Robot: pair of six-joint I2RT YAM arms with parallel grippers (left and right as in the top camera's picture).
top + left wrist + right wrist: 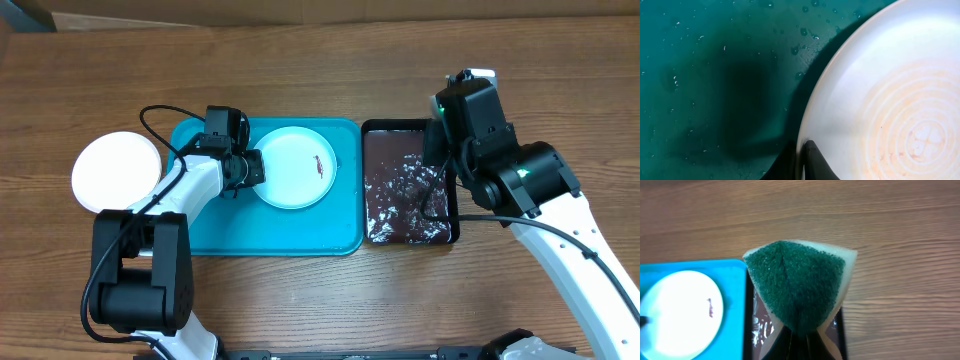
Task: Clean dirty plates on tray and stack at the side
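On the turquoise tray (215, 225) there is a pale plate (297, 167) with a small reddish stain. My left gripper (250, 168) is shut on its left rim. In the left wrist view the plate (880, 100) shows faint pinkish rings, my gripper (802, 162) pinches its edge, and it casts a shadow on the wet tray (700, 60). A second white plate (116, 172) lies on the table left of the tray. My right gripper (437, 160) hovers over the black tray (408, 128). It (799, 340) is shut on a folded green sponge (797, 287).
The black tray (752, 330) holds dark foamy water and sits against the turquoise tray's (735, 310) right side. The stained plate (680, 312) also shows in the right wrist view. Bare wooden table surrounds both trays.
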